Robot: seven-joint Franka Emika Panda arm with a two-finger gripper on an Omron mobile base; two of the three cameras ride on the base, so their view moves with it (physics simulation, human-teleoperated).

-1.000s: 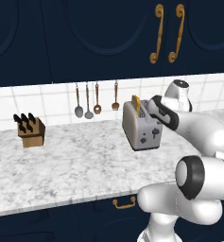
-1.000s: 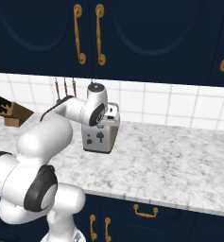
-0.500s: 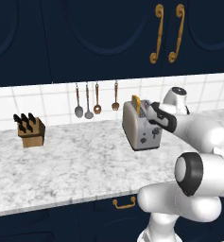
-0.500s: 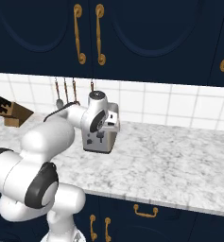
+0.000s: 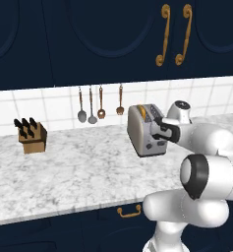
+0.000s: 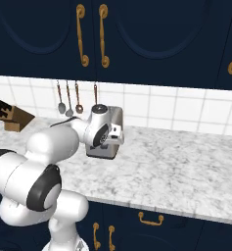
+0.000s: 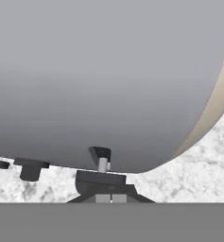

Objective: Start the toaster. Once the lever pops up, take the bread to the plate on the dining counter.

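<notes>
— Marble counter, white tile behind it, navy cupboards with gold handles above. Where's the toaster?

— The toaster stands on the counter near the wall, silver-grey, its dark controls on the end face toward the arm. The bread shows as a golden edge in a slot.

— And the gripper?

— The gripper is pressed up against that end face, its fingers fully closed with nothing between them. In the hand view the grey toaster body looms close, and the lever sits as a small dark tab just above the fingertips.

— Any writing or brand marks?

— None that can be read on the toaster or elsewhere.

— What else is there?

— A wooden knife block far to the left, and four utensils hanging on the tile.
</notes>
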